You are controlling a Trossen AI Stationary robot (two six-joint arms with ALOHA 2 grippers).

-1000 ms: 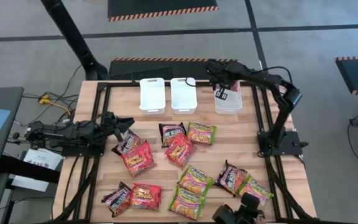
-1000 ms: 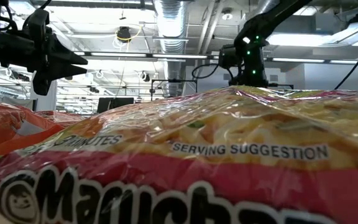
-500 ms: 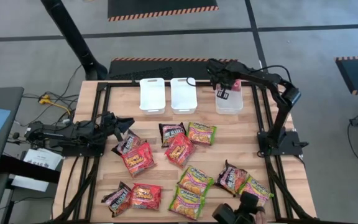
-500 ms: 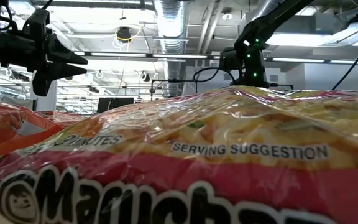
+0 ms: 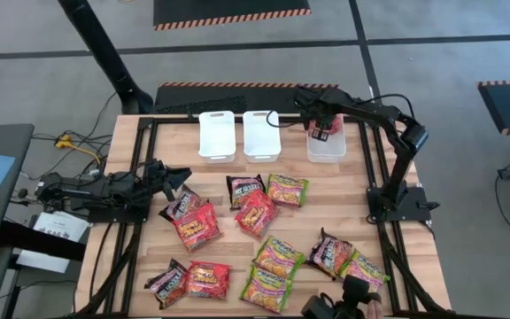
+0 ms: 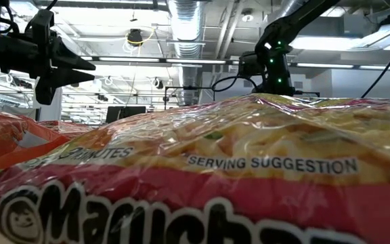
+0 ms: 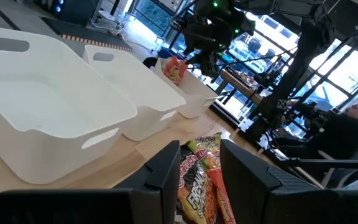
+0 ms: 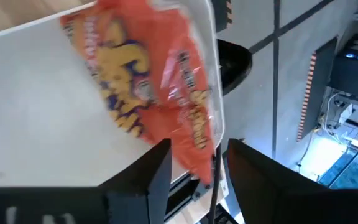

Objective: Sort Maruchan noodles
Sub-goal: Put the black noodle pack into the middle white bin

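Several Maruchan noodles packets, red point(image 5: 197, 221), green-yellow point(image 5: 288, 189) and dark point(image 5: 244, 186), lie flat on the wooden table. One red packet point(image 8: 148, 81) sits in the rightmost white tray point(image 5: 328, 149), tilted against that tray's wall point(image 8: 211, 74); it also shows in the left wrist view as a red packet point(image 7: 174, 68). My right gripper point(image 5: 320, 118) hangs open just above it, slanting down, fingers either side of its upper end. My left gripper point(image 5: 171, 175) stands open and level at the table's left side, with nothing between its fingers point(image 7: 166, 177).
Two more white trays point(image 5: 217, 135) point(image 5: 261, 135) stand left of the rightmost one along the far edge. In the low view a green-yellow packet point(image 6: 215, 176) right in front of the lens hides most of the table. A person sits beyond the table point(image 7: 347, 124).
My right gripper, staying over the rightmost tray, has let go of the red packet. The packet, which hung below the fingers with its pale back showing, has dropped into the tray and now leans there with its red face up.
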